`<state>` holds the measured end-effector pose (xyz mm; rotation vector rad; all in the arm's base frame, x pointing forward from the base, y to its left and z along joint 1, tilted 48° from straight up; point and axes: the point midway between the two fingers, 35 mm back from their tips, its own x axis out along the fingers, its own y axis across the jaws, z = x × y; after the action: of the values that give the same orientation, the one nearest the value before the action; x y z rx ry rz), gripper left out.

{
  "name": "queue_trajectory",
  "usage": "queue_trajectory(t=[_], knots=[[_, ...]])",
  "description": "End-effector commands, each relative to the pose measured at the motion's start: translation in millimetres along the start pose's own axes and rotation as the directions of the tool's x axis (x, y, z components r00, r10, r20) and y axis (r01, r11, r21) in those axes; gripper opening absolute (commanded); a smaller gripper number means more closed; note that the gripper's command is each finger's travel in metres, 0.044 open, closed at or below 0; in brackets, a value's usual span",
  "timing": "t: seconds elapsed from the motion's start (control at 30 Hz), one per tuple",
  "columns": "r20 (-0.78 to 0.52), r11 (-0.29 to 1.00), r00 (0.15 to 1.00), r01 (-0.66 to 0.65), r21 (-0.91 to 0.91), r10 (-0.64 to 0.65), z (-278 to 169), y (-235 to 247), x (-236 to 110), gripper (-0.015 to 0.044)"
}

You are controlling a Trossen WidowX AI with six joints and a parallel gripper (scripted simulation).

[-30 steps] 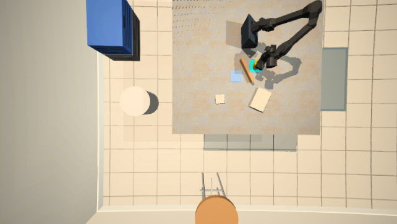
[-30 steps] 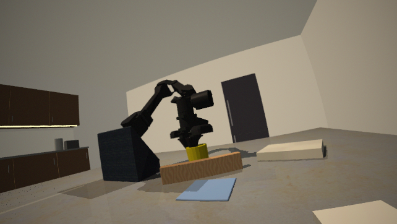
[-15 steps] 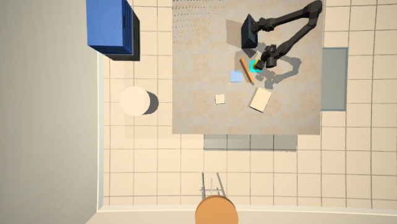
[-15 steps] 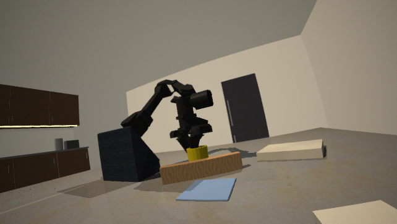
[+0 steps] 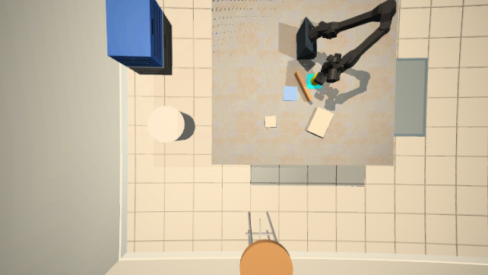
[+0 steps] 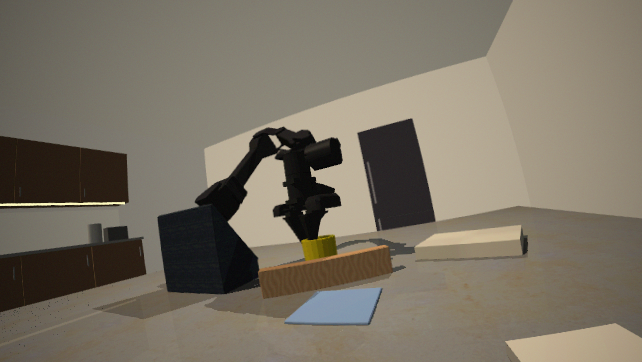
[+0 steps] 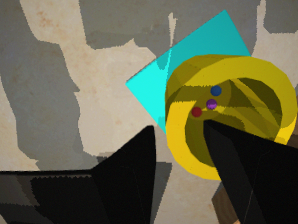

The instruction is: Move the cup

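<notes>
The yellow cup (image 5: 314, 80) (image 6: 320, 249) (image 7: 176, 150) is upright at the cyan pad (image 5: 309, 86) (image 7: 152, 85). Its base is hidden behind the wooden bar in the exterior view. A blue marble (image 7: 216, 90), a purple marble (image 7: 211, 104) and a red marble (image 7: 196, 112) lie inside the cup. My gripper (image 6: 310, 238) (image 7: 178, 129) is partly open at the cup's rim. One finger is over the cup's opening and the other is outside the wall, with gaps between them and the wall. The light blue pad (image 5: 290, 93) (image 6: 340, 306) has nothing on it.
A wooden bar (image 5: 303, 86) (image 6: 325, 273) stands between the two pads. A large cream block (image 5: 320, 122) (image 6: 470, 244) and a small cream block (image 5: 270, 121) lie farther off. The dark wedge-shaped block (image 5: 305, 42) (image 6: 192, 252) is by the arm's base.
</notes>
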<state>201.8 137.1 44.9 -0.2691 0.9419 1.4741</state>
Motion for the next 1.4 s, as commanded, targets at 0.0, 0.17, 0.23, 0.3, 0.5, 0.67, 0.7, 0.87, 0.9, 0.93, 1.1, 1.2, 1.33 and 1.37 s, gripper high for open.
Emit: queue_trajectory(t=[0.0, 0.17, 0.23, 0.3, 0.5, 0.67, 0.7, 0.87, 0.9, 0.93, 1.1, 1.2, 1.33, 1.37], knots=[[0.001, 1.000, 1.000, 0.014, -0.013, -0.014, 2, -3, -8, 0.0147], [0.001, 1.000, 1.000, 0.013, -0.012, -0.013, 1, -3, -14, 0.0147], [0.001, 1.000, 1.000, 0.013, -0.011, -0.013, 1, -2, -16, 0.0147], [0.001, 1.000, 1.000, 0.012, -0.011, -0.012, 1, -2, -18, 0.0147], [0.002, 1.000, 1.000, 0.011, -0.009, -0.011, 0, -1, -25, 0.0147], [0.003, 1.000, 1.000, 0.010, -0.008, -0.010, -1, 0, -30, 0.0147], [0.003, 1.000, 1.000, 0.010, -0.008, -0.010, -2, 0, -31, 0.0147], [0.004, 1.000, 1.000, 0.008, -0.007, -0.008, -4, 2, -35, 0.0147], [0.004, 1.000, 1.000, 0.008, -0.006, -0.008, -4, 3, -35, 0.0147], [0.004, 1.000, 1.000, 0.008, -0.006, -0.008, -5, 3, -36, 0.0147], [0.004, 1.000, 1.000, -0.005, 0.007, 0.005, -6, 4, -31, 0.0252], [0.004, 1.000, 1.000, -0.005, 0.007, 0.005, -6, 4, -31, 0.0330], [0.003, 1.000, 1.000, -0.003, 0.007, 0.003, -5, 3, -35, 0.0435], [0.003, 1.000, 1.000, -0.002, 0.006, 0.002, -5, 3, -37, 0.0440]])
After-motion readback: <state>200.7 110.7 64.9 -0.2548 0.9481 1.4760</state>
